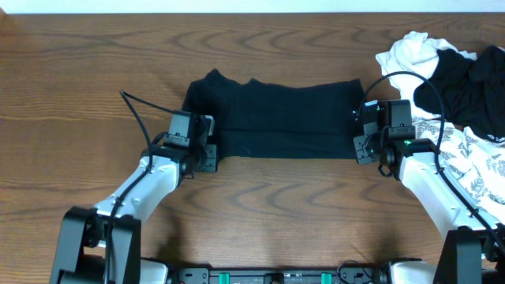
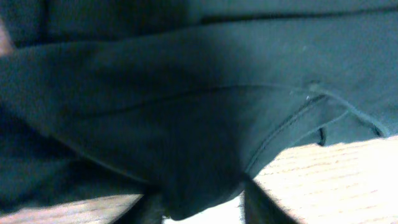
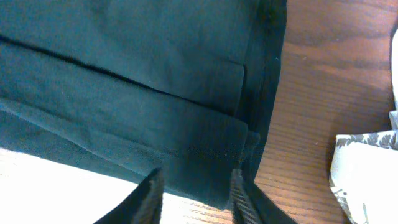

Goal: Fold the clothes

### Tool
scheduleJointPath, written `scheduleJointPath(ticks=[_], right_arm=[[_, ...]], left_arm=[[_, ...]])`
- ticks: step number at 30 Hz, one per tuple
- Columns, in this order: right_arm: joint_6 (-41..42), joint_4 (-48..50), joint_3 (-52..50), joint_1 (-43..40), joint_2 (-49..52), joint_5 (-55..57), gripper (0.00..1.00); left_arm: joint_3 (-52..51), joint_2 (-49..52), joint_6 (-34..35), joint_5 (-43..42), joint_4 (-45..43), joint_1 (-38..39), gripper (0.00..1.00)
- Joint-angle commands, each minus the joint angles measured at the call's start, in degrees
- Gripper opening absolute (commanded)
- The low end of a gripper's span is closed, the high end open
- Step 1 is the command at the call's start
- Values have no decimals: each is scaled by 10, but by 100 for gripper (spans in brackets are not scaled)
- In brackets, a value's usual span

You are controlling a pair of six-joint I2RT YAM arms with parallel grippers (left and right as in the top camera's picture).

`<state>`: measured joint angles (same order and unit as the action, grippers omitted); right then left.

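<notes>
Left claw (image 2: 199,208) and right claw (image 3: 196,194) both reach forward, low, jaws partly apart.

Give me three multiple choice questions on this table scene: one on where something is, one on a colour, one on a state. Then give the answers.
1. Where on the table is the heap of spare clothes?
A. the robot's left near corner
B. the robot's right, far side
C. dead centre

2. What colour is the garment spread in the middle?
A. white
B. red
C. black

3. How does that garment lie?
A. balled up
B. flat, in a long folded band
C. hanging off the table edge

Answers:
1 B: the overhead view shows the heap at the far right.
2 C: it is black in all three views.
3 B: the right wrist view shows flat layers stacked on each other.
</notes>
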<state>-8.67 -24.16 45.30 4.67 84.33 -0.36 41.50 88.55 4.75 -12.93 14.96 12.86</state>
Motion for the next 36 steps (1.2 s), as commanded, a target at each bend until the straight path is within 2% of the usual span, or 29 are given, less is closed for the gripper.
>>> scheduleJointPath(ticks=[1,8,15,25,31,36], right_arm=[[14,1,0,3,-2,4,28],[14,6,0,3,-2,6,24],[16,0,0,3,-2,5,21],[136,-56,0,3,-2,6,24],[236,-55,0,3,-2,6,14],[328,-65,-1,3,6,6,16]], left_arm=[[-2,14,30,-19,-2,1,7],[0,-9,48,-62,-28,1,6],[2,-61,70,-59,-70,1,6],[1,-61,87,-14,-93,1,6],[1,-61,91,-14,-93,1,6],[1,-61,91,-14,-92,1,6]])
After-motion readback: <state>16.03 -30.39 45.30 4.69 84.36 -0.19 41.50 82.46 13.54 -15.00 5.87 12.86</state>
